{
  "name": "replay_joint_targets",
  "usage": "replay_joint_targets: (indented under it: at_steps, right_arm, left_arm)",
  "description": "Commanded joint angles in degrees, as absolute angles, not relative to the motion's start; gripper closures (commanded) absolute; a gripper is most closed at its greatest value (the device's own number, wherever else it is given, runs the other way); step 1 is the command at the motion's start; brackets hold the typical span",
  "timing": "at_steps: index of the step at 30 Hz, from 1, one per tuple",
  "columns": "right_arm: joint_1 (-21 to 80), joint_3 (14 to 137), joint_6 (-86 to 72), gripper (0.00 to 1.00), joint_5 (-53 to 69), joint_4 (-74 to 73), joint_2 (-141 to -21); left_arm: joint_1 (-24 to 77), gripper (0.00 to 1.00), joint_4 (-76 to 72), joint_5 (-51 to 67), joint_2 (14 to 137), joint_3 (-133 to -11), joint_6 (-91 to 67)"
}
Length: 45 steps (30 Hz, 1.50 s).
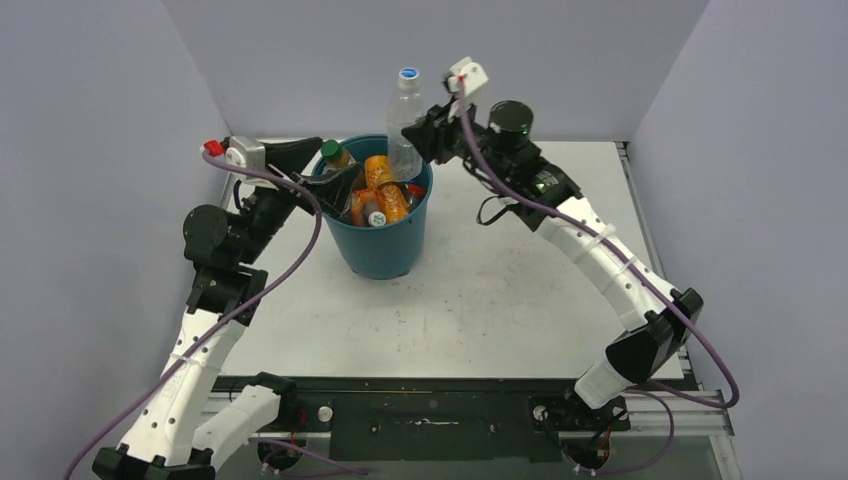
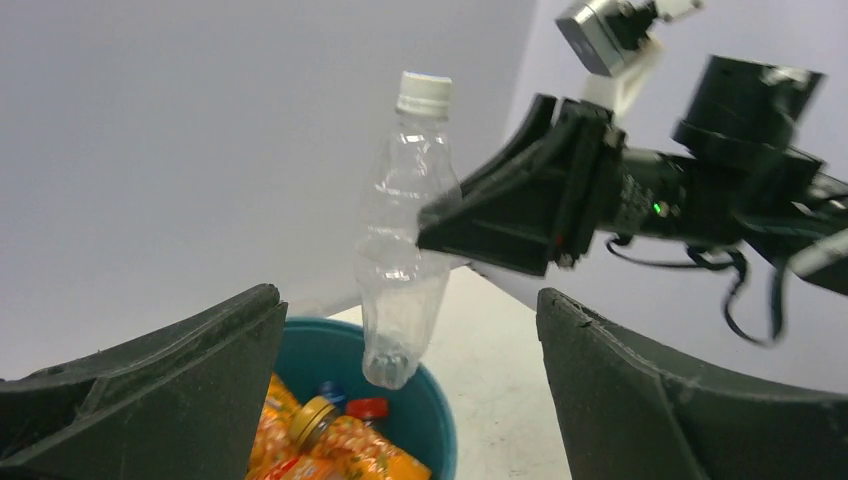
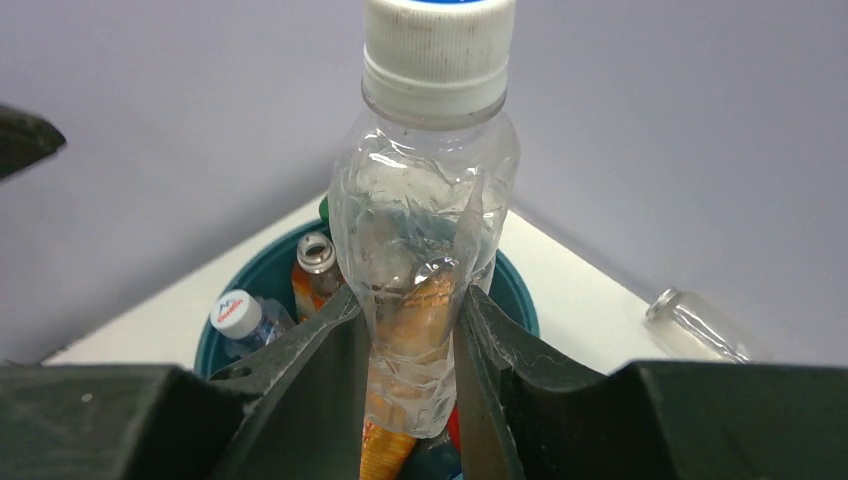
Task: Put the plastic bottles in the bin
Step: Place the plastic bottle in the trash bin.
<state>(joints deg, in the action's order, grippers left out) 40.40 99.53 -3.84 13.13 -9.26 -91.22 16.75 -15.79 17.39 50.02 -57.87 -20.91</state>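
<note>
- Overhead first: the right gripper [image 1: 428, 135] is clenched on the clear bottle [image 1: 404, 120], pinching the middle of its body from the side.
- The bottle's long axis is upright, cap on top, and its base hangs just above the far-right rim of the bin [image 1: 385, 250].
- The bin sits straight below that hand and a little to its left, on the table [image 1: 500, 300], already heaped with orange bottles [image 1: 385, 198] up to the rim.
- The left gripper [image 1: 330, 178] hovers at the opposite rim. The right arm is the one that carries the load, so the drop is its job.
- From the left wrist, that hand's fingers are spread wide with nothing between them, pointing across the bin mouth at the held bottle, which hangs ahead of it and higher up.
- The bottle's base looks to be over the bin's opening, not outside the wall.
- From the right wrist, both pads press the bottle's dented waist, and the bin shows directly beneath and beyond the fingertips.
- A stray bottle [image 3: 695, 325] lies on its side on the table, off to this hand's right and outside the bin.
- My judgement: letting go should send the bottle base-first onto the pile, but the heap is high, so it may tip and roll over the rim.
</note>
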Motion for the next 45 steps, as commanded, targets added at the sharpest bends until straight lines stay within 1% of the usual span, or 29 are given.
replay_joint_targets:
  at_steps: [1,3,9,17,19,20,23,25,26,27,28,29,31,32,34,37,40,42,45]
  right_arm:
    - [35.1,100.6,-15.7,0.95,29.6,-3.2,-86.1]
    - [34.5,100.9,-17.0,0.95,31.9,-3.4,-85.4]
    - [34.0,100.1,-21.9,0.95,37.2,-0.6,-84.6]
    - [33.6,99.4,-27.6,0.95,42.8,3.7,-84.8]
    - [33.6,99.6,-28.0,0.95,43.4,3.7,-84.9]
    - [33.7,99.5,-28.2,0.95,43.7,3.7,-84.9]
    - [33.6,99.3,-28.2,0.95,43.7,2.9,-85.0]
    - [33.7,98.6,-28.2,0.94,43.1,2.5,-84.9]
    - [33.7,98.3,-28.1,0.88,42.7,2.2,-84.8]
    - [33.6,98.0,-28.0,0.74,42.1,2.1,-84.7]
    - [33.6,97.8,-27.9,0.56,41.4,1.6,-84.4]
    - [33.6,97.9,-27.6,0.41,40.2,0.8,-84.3]
    - [33.3,98.2,-27.3,0.13,36.8,-1.2,-83.8]
    - [32.9,98.3,-27.5,0.03,35.5,-2.1,-83.5]
    - [31.9,98.2,-27.9,0.1,32.1,-3.1,-82.6]
    - [30.2,95.0,-28.0,0.1,24.2,-2.9,-79.2]
    - [30.1,85.9,-27.2,0.1,13.6,2.9,-72.5]
    - [30.2,78.7,-26.6,0.1,7.9,7.8,-67.8]
    - [30.1,69.8,-25.7,0.1,3.6,13.8,-62.2]
  left_arm:
    - [18.0,0.04,-16.9,30.2,53.2,-63.8,-18.3]
    - [18.4,0.04,-14.9,30.0,54.6,-65.2,-16.3]
    - [21.0,0.04,-9.2,34.9,61.1,-71.3,-12.7]
    - [23.7,0.04,-4.1,31.5,66.2,-75.2,-7.4]
    - [23.8,0.01,-4.4,30.8,67.1,-75.7,-7.5]
    - [23.8,0.06,-5.2,30.8,67.5,-75.8,-8.1]
    - [24.1,0.3,-7.2,31.2,68.9,-76.6,-10.0]
    - [24.4,0.49,-7.4,31.2,69.8,-77.6,-10.9]
    - [24.5,0.59,-7.6,31.1,70.2,-78.0,-11.1]
    - [24.6,0.66,-7.9,30.9,70.2,-78.0,-11.4]
    - [24.6,0.72,-8.3,30.5,70.2,-77.9,-11.5]
    - [24.6,0.79,-8.5,29.9,70.1,-77.7,-11.7]
    - [24.6,0.98,-8.6,27.5,69.9,-77.3,-12.0]
    - [24.6,1.0,-8.2,25.7,69.8,-77.2,-12.2]
    - [24.5,1.0,-6.2,21.6,69.7,-77.7,-12.2]
    - [24.3,1.0,-0.4,14.1,69.6,-79.8,-12.7]
    - [24.1,1.0,5.0,8.0,69.9,-81.0,-14.3]
    - [24.0,1.0,4.6,5.8,70.0,-80.3,-14.2]
    - [23.8,1.0,-1.8,4.4,70.0,-77.1,-13.4]
